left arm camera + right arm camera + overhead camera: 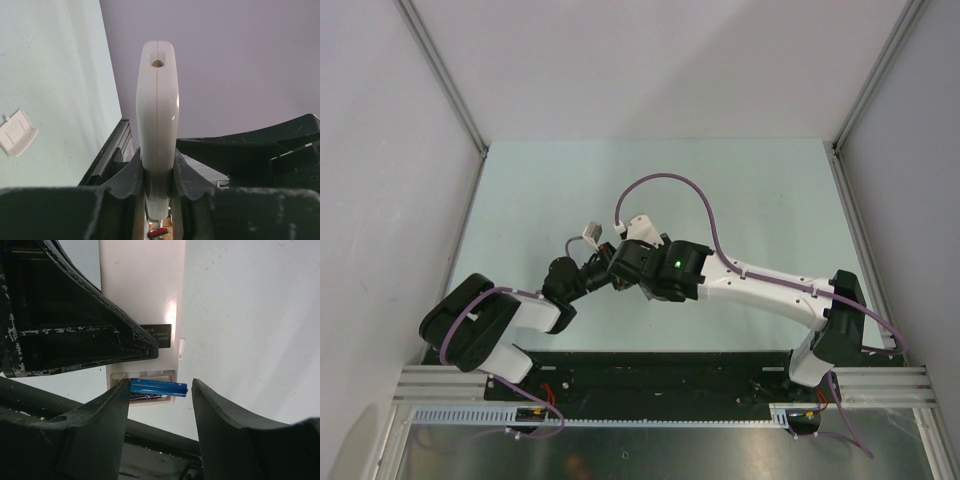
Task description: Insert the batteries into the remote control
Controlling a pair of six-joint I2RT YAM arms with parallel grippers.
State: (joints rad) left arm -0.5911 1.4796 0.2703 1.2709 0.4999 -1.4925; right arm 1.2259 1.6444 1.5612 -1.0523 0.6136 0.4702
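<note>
The left pincer [159, 172] was clamped on one end of the remote control [157, 110], holding it edge-on. The right pincer [161, 390] stood apart around a blue battery [158, 387] lying at the compartment in the remote's white back. The battery looked light, rigid, smooth and likely slippery. It seemed best pinched across its middle.
</note>
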